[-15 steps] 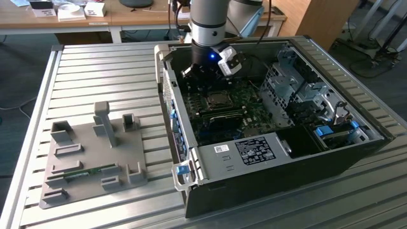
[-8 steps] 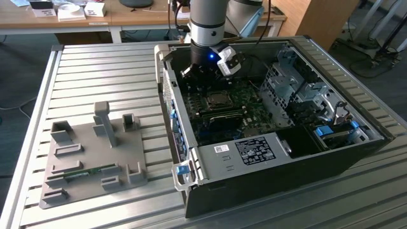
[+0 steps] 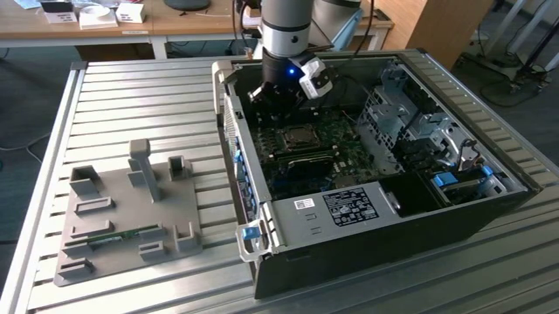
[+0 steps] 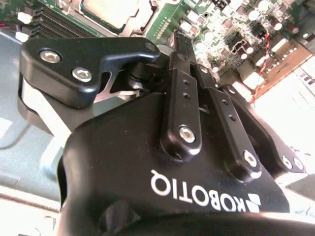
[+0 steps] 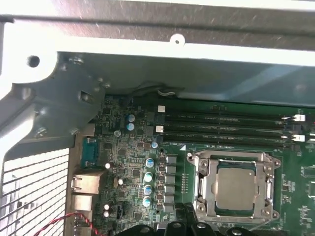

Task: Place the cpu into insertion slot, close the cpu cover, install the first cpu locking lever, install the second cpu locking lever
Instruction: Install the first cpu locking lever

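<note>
The jaws are clenched. In the second wrist view the tips show beyond their own black housing [image 4: 162, 182], and the first wrist view shows them closed together at its bottom edge.

Just beyond the jaws, the cpu [image 5: 236, 184] lies flat in its socket on the motherboard [image 5: 128, 167], silvery top up. It is square, so it has no long axis, and its edges run parallel to the memory slots [image 5: 221, 123] farther off. The cpu cover [image 5: 204, 184] lies flat around it; whether it is locked down is hard to make out.

Farther out, the computer case [image 3: 367, 235] stands open on the slatted table [image 3: 131, 98]. A grey fixture plate [image 3: 122, 196] lies well apart from the jaws.
</note>
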{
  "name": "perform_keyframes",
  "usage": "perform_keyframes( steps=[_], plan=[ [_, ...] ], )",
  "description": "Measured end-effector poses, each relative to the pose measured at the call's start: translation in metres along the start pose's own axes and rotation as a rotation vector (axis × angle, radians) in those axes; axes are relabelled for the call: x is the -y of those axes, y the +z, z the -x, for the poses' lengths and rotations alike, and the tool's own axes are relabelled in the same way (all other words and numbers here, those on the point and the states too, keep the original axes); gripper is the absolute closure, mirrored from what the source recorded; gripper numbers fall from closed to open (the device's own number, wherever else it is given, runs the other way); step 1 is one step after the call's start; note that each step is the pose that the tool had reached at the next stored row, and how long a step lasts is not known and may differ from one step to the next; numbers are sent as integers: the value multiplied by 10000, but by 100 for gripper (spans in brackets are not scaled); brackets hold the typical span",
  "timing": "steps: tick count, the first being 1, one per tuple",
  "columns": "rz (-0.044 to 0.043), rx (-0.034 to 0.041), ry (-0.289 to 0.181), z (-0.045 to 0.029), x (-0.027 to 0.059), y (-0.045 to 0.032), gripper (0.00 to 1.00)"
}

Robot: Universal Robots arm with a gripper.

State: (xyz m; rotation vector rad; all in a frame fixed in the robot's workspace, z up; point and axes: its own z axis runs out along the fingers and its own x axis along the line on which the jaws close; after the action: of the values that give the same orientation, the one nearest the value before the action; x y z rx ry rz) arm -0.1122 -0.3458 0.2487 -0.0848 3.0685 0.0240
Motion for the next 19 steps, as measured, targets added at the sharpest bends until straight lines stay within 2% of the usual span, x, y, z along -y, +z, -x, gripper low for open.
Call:
perform_keyframes(
  steps=[1,2,4,7,8,13,14,15,19],
  plan=[
    [11,0,0,2,0,-17,89],
    [65,5,2,2,0,-21,89],
    [248,20,17,-3,0,-22,89],
    [608,45,44,-11,-1,-23,89],
    [635,47,46,-13,-1,-23,89],
    [636,70,44,-70,-4,-22,89],
    [664,73,46,-76,-4,-22,89],
    [790,84,52,-80,-5,-22,89],
    [1454,127,105,-89,-5,-23,89]
  ],
)
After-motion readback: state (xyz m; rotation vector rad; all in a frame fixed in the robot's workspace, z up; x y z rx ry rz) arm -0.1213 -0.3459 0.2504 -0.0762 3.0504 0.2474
